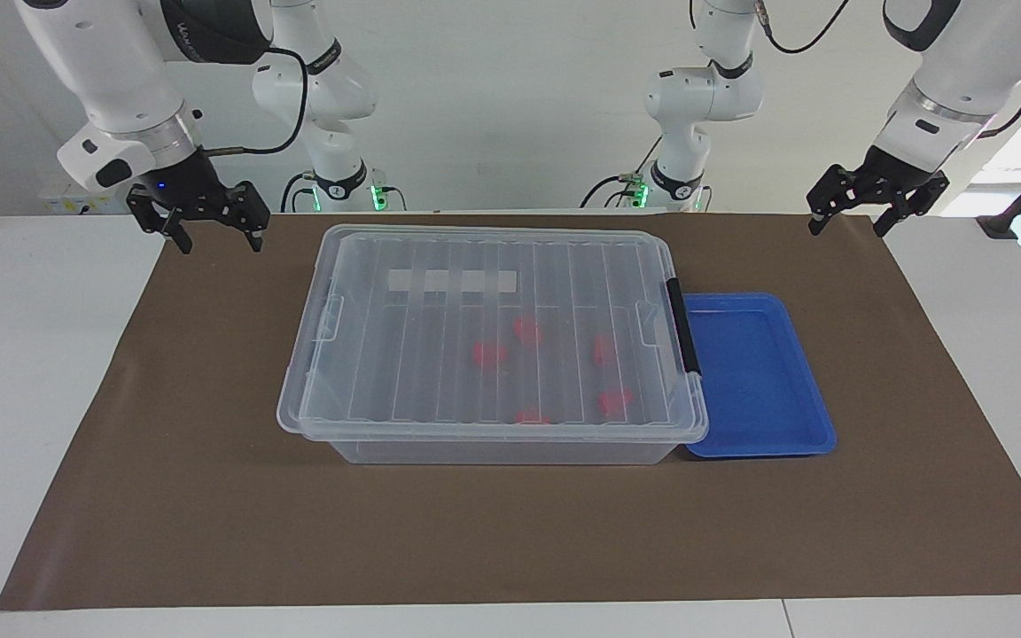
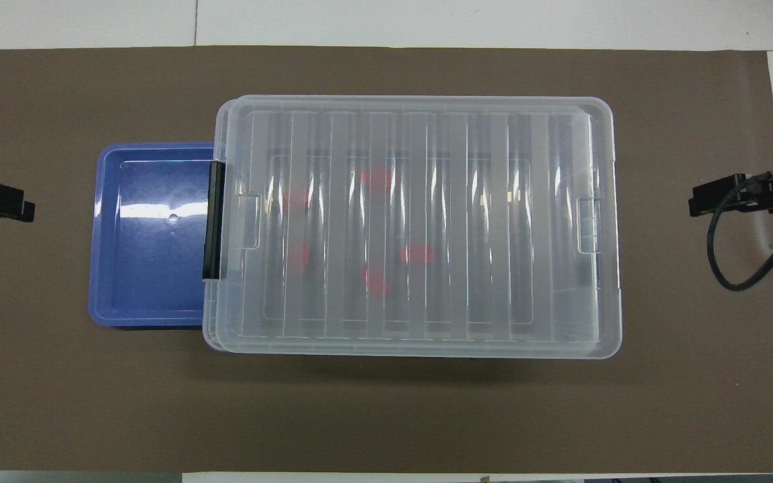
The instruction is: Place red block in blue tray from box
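You have both grippers up in the air and holding nothing: the right gripper (image 1: pixel 206 223) hangs over the brown mat's (image 1: pixel 209 496) corner at its own end of the table, jaws spread wide, and the left gripper (image 1: pixel 869 204) hangs likewise over the mat's corner at its end, also spread. The box (image 1: pixel 493 341) sits mid-mat with its ribbed lid (image 2: pixel 413 225) on, the black latch (image 1: pixel 684 326) at the end that faces the blue tray (image 1: pixel 759 377), which lies touching the box and partly tucked under its rim. Several red pieces show blurred through the lid; I cannot tell for sure which one is the red block. That is your main risk: a rounder piece picked by mistake. Lifting the lid could also drag the box and push the tray aside, and a lid set down over the tray would block the drop.
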Tool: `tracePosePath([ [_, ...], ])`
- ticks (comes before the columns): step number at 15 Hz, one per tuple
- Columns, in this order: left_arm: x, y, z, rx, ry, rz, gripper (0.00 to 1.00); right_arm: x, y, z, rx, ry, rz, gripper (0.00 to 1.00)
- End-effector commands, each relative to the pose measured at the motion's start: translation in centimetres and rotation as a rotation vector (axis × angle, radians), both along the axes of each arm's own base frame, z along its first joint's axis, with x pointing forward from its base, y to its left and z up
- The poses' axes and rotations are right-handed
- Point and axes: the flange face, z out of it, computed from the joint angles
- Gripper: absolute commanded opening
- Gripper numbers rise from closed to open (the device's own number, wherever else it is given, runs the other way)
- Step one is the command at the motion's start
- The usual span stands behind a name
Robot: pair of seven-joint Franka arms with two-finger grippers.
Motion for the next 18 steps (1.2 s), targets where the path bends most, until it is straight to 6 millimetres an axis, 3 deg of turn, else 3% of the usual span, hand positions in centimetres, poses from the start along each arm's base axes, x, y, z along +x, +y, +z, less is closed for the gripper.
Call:
tracePosePath([
  [1,-0.8,-0.1,0.1,0.006,0.005,-0.015,1.0,0.2,1.0,0.4,-0.013,-0.027,-0.013,1.0],
  [5,-0.8,-0.4,0.1,0.007,0.0,-0.018,1.0,1.1,2.7,-1.6,-0.012,-0.043,-0.008,1.0],
  [7,-0.8,-0.4,0.1,0.007,0.0,-0.018,1.0,1.3,3.8,-4.0,-0.014,-0.048,0.011,1.0],
  [13,-0.8,-0.4,-0.1,0.007,0.005,-0.014,1.0,2.3,3.9,-11.5,-0.001,-0.046,0.002,1.0],
  [15,-1.0,-0.4,-0.3,0.007,0.008,-0.015,1.0,2.3,4.4,-13.1,0.005,-0.037,-0.035,1.0],
  [18,-1.1,-0.4,-0.4,0.007,0.009,-0.017,1.0,2.1,4.7,-13.9,0.004,-0.034,-0.03,1.0],
])
